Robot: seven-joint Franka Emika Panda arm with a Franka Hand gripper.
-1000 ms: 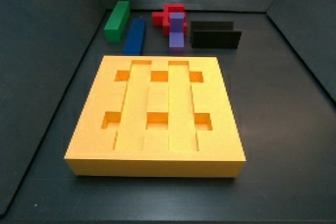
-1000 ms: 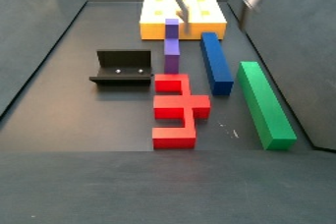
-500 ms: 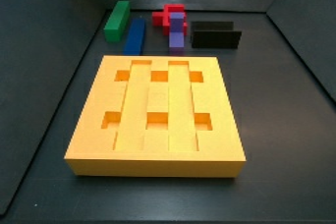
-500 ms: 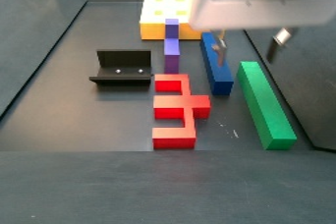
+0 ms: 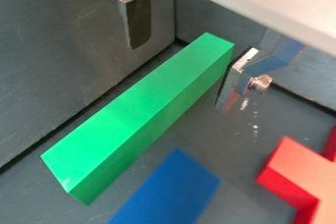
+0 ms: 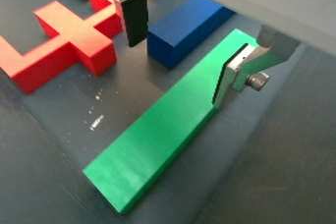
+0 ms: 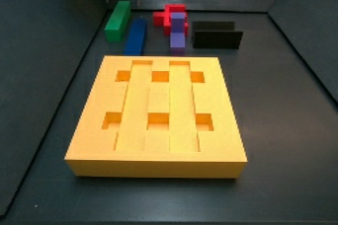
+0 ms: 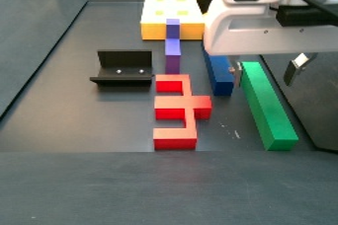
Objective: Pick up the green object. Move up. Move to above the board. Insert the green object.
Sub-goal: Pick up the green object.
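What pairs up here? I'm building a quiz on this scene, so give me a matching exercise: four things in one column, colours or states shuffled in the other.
Things:
1. green object
2. board
3. cross-shaped piece
4. hand

Descriptions:
A. red
B. orange-yellow with square holes
C. open, one finger on each side of a bar
D. long bar lying flat on the floor

Pairs: 1-D, 2-B, 3-A, 4-C

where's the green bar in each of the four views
Wrist view: green bar lies diagonally between the open gripper fingers.
Wrist view: green bar again, gripper straddling one end.
Side view: far back, left.
Side view: right side.
Shared landmark: the blue bar alongside.
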